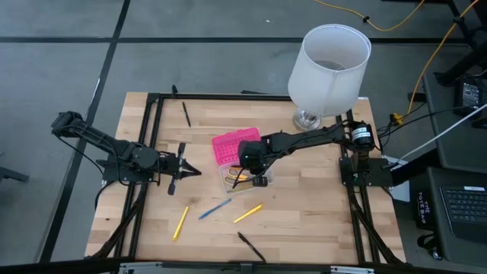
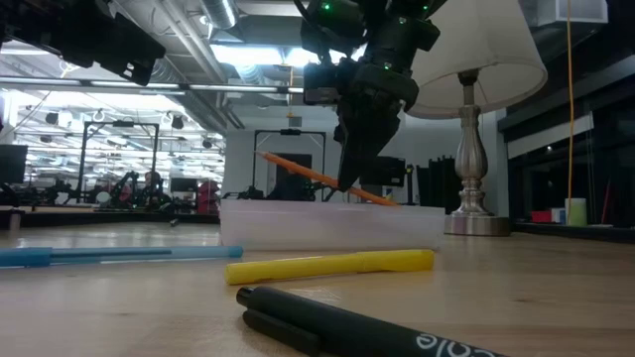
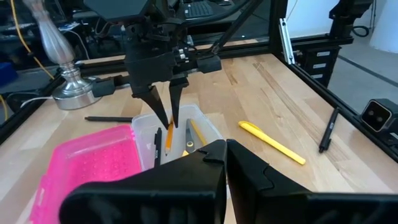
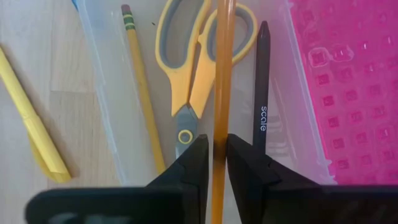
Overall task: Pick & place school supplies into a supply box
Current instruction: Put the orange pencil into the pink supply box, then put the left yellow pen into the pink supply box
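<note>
The supply box's clear base (image 1: pixel 230 181) lies open at mid-table, its pink lid (image 1: pixel 234 144) folded back toward the far edge. Inside lie yellow-handled scissors (image 4: pixel 189 68), a tan pencil (image 4: pixel 142 93) and a black pen (image 4: pixel 262 87). My right gripper (image 4: pixel 216 155) stands over the base, shut on an orange pencil (image 2: pixel 308 174). My left gripper (image 1: pixel 183 164) waits to the box's left, shut, touching nothing. On the table nearer the front lie two yellow pens (image 1: pixel 180 222) (image 1: pixel 248 213), a blue pen (image 1: pixel 214 209) and a black pen (image 1: pixel 251 246). My right gripper pinches the orange pencil's shaft (image 4: pixel 221 124) between its two fingers, somewhat past the middle toward the lower end. The fingers (image 2: pixel 349 149) come from above, pointing down, across the pencil. The pencil is tilted over the clear base; whether its low end (image 2: pixel 387 201) touches the rim, I cannot tell.
A white-shaded lamp (image 1: pixel 329 65) stands at the far right corner, its metal base (image 3: pixel 69 87) close behind the box. Another black pen (image 1: pixel 186 114) lies near the far edge. Black frame bars (image 1: pixel 152 137) run along the table's left, right and far sides.
</note>
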You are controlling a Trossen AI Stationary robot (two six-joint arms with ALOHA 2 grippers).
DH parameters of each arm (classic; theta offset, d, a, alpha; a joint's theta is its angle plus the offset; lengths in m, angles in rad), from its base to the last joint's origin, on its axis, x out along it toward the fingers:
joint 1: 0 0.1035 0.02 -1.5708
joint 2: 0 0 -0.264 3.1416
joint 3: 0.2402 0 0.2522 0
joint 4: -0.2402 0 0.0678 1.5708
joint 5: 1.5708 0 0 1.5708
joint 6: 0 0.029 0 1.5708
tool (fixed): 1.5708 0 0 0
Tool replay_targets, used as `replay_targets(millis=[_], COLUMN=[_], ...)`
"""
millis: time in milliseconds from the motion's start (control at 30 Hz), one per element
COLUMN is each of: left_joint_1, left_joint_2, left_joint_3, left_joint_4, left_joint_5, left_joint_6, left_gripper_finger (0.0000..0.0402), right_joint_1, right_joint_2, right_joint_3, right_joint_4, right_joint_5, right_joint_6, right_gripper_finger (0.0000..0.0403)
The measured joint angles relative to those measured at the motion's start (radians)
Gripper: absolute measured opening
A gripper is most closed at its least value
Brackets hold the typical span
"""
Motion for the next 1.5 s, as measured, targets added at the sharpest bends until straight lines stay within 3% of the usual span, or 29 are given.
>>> replay_targets(millis=[433, 600, 733, 933, 1100, 1300, 1500], left_joint_1=[0.0, 0.0, 0.0, 0.0, 0.001, 0.0, 0.0], left_joint_2=[0.0, 0.0, 0.0, 0.0, 0.002, 0.029, 0.148], left_joint_3=[0.0, 0.0, 0.0, 0.0, 0.0, 0.0, 0.052], left_joint_4=[0.0, 0.0, 0.0, -0.015, -0.026, -0.093, -0.096], left_joint_5=[-0.042, -0.043, -0.043, -0.049, -0.174, -0.181, -0.165], left_joint_6=[-0.003, -0.003, -0.003, -0.003, -0.069, -0.121, -0.172], left_gripper_finger=[0.0006, 0.0006, 0.0006, 0.0002, 0.0003, 0.0001, 0.0003], right_joint_1=[0.0, 0.003, 0.003, 0.003, 0.019, 0.057, 0.069], right_joint_2=[-0.002, -0.034, -0.084, -0.187, -0.316, -0.488, -0.533], right_joint_3=[0.002, 0.038, 0.035, -0.098, -0.31, -0.619, -0.827], right_joint_4=[-0.014, -0.059, -0.061, -0.011, 0.194, 0.639, 1.047], right_joint_5=[0.005, 0.132, 0.136, 0.131, 0.178, 0.295, 0.3], right_joint_6=[-0.027, -0.048, -0.08, -0.012, 0.056, 0.13, 0.201], right_gripper_finger=[0.0063, 0.0063, 0.0053, 0.0014, 0.0013, 0.0012, 0.0011])
